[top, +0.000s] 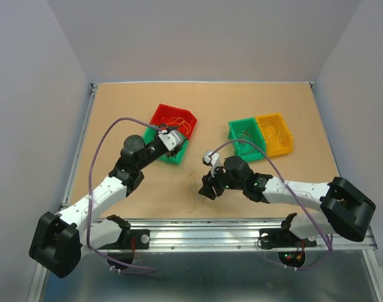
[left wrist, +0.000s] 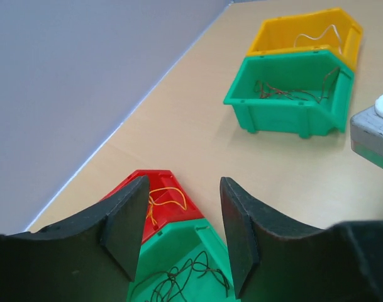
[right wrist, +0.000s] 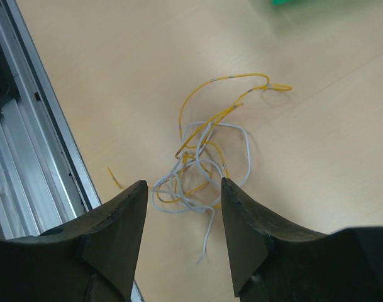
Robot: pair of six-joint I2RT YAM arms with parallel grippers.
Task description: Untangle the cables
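Pale grey walls close in a smooth, light wood-grain counter (top: 134,107) with a ribbed aluminium rail (right wrist: 27,145) along its near edge, just off to one side of the right fingers (right wrist: 119,229). The surface is flat and bare-looking, so nothing would stop a wire from sliding on it. The cables still to be sorted, a small loopy tangle of very thin yellow and whitish-grey wires (right wrist: 200,163), lie flat on the board directly beyond the tips of the right fingers, which stand apart with nothing between them. The end of a yellow wire from the tangle shows nearer the rail, partly hidden by a finger. These wires look almost weightless, limp yet a little springy, with slick insulation. A pinch on the knot's middle would likely lift the whole clump, so the better holds seem to be the yellow arc looping out on the far side or the whitish free end closest to the fingertips. The left fingers (left wrist: 125,229) are well apart from the tangle, likewise spread and empty, hovering over a red plastic bin (left wrist: 155,175) holding yellow-orange wires and an adjoining green plastic bin (left wrist: 200,242) holding dark ones. Farther beyond them stand a second green bin (left wrist: 285,116) and a yellow plastic bin (left wrist: 273,41), each with a few wires inside.
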